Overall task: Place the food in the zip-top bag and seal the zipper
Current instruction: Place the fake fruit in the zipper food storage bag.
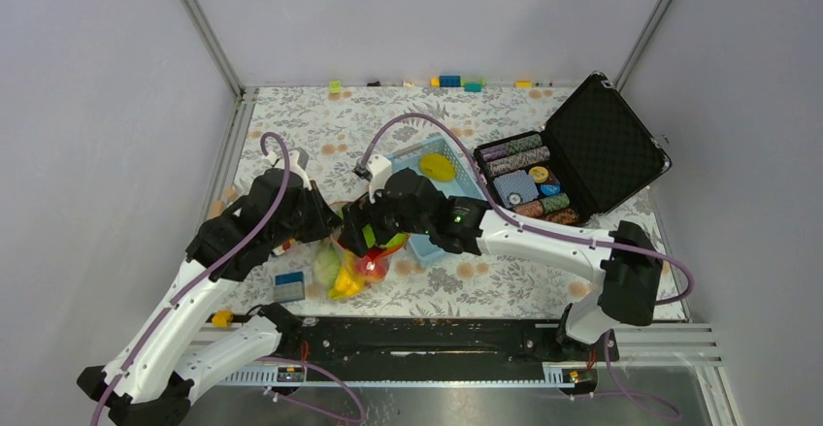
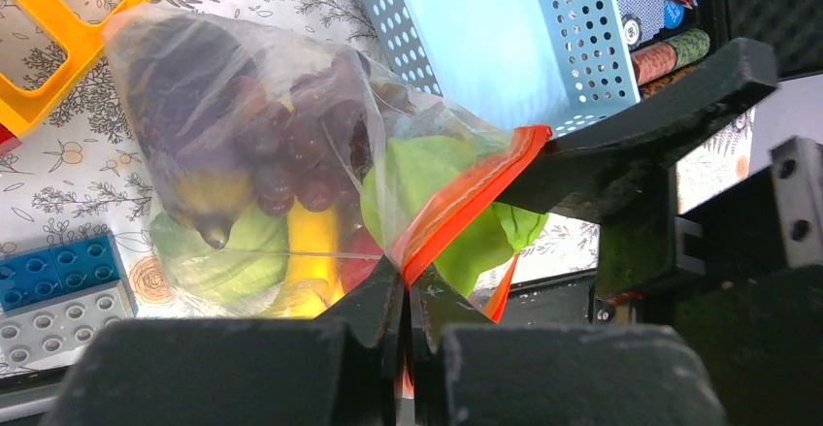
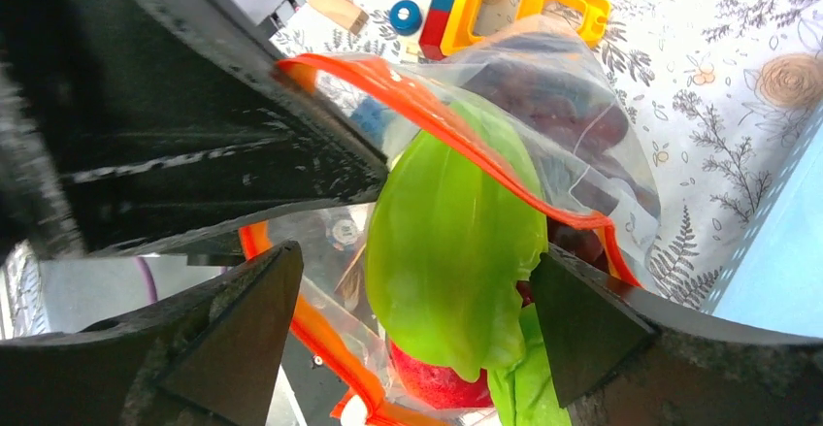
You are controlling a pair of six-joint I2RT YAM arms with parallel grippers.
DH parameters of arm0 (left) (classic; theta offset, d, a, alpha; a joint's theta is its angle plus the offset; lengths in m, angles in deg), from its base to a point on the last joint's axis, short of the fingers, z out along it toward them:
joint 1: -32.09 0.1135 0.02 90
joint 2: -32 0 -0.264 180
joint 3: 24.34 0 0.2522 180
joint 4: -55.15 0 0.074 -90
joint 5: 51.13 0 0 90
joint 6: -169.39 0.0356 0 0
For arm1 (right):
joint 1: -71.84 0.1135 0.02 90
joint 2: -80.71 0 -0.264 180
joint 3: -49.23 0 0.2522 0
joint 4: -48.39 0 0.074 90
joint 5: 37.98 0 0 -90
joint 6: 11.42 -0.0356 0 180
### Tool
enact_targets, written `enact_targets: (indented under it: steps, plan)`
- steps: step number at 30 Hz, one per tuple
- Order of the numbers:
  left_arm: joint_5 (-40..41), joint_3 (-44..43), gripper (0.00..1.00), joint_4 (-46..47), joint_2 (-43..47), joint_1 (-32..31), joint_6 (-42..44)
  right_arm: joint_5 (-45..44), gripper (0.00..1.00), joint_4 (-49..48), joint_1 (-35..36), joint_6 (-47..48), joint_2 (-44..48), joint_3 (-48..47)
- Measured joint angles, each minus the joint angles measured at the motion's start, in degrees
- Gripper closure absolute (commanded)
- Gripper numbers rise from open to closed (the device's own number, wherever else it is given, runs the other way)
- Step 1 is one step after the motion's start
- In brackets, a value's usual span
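Left pincer [image 2: 406, 290] is clamped tight on the orange-red zipper [image 2: 466, 198], pinching the mouth edge at the bottom centre of its wrist view. The clear bag [image 2: 243, 86] bulges just left of the blue basket [image 2: 573, 38], over the flowered table [image 1: 505, 115], in the lower middle of the overhead view. Through the plastic you can see dark grapes [image 2: 301, 154], a yellow banana [image 2: 312, 242] and a red apple [image 3: 437, 382]. Right pincer [image 3: 417, 319] gapes wide at the mouth, a finger on either side of a bright green piece [image 3: 446, 222] that is only partly inside, with the zipper crossing over it.
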Motion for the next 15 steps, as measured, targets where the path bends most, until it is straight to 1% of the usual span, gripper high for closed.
enact_targets:
  steps: [5,12,15]
  plan:
    - [0.2,0.0,1.00,0.3,0.5,0.0,-0.2,1.2,0.00,0.3,0.0,1.6,3.7,0.0]
    - [0.3,0.7,1.00,0.8,0.9,0.0,-0.5,0.8,0.00,-0.3,0.0,3.4,10.1,0.5]
    - [0.3,0.9,1.00,0.6,1.1,0.0,-0.7,-0.3,0.00,-0.6,-0.2,3.8,12.9,2.2]
